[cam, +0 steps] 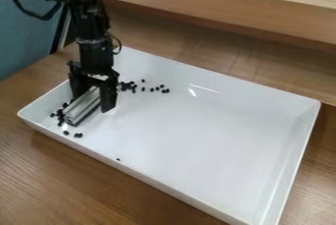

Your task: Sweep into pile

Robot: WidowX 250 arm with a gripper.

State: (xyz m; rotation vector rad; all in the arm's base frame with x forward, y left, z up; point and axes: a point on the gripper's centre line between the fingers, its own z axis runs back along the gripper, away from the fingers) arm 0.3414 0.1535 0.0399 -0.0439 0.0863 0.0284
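Because the black beans (60, 115) are small and round, sweeping suits them better than picking up one by one. They lie in the tray's left part: some close around the outer end of the grey metal bar (84, 105), others strung out past the gripper toward the back wall, a few near the front wall and one small dark speck (118, 159) further along it. They do not yet make one pile.

The bar serves as the sweeping blade, low over the tray floor, its length offering a broader face than fingertips could. The gripper (93, 101) pinches it, one finger on either side, presumably so that it will not twist when pushed. Whether its underside touches the floor throughout, I cannot tell.

The white tray (203, 145) has raised walls, which should stop beans rolling onto the wooden table (59, 184). The next strokes probably need to draw the stragglers inward, gently enough that none scatter.
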